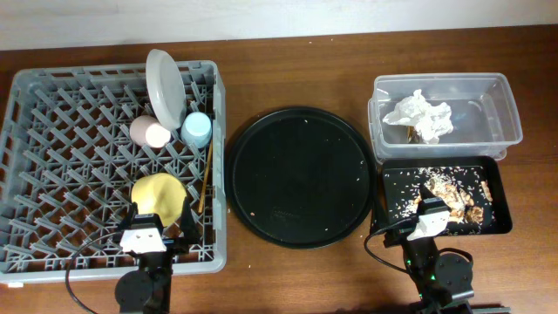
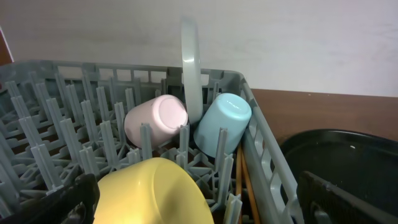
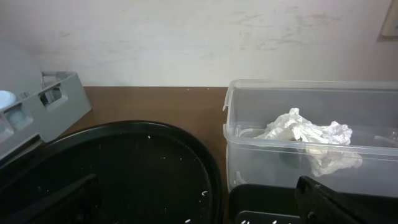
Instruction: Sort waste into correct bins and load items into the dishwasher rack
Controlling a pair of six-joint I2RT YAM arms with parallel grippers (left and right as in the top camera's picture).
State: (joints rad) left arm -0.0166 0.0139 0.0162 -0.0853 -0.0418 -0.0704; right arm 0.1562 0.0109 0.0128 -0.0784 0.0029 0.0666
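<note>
The grey dishwasher rack (image 1: 52, 83) holds the pale plate (image 1: 166, 83) on edge, the pink cup (image 1: 150, 133), the blue cup (image 1: 197, 129), the yellow bowl (image 1: 161, 196) and the chopsticks (image 1: 204, 179). The left wrist view shows the plate (image 2: 189, 68), pink cup (image 2: 155, 119), blue cup (image 2: 222, 123), bowl (image 2: 155, 193) and chopsticks (image 2: 240, 180). My left gripper (image 1: 157, 234) is open, with the bowl between its fingers (image 2: 199, 214). The white tissue (image 1: 420, 115) lies in the clear tub (image 1: 501, 105). Food scraps (image 1: 453, 199) lie in the black tray (image 1: 392, 187). My right gripper (image 1: 433, 220) is open and empty.
A big round black tray (image 1: 299, 174) with a few crumbs lies between the rack and the bins. It also shows in the right wrist view (image 3: 124, 168), next to the tub (image 3: 249, 143) with the tissue (image 3: 308, 134). Brown tabletop surrounds everything.
</note>
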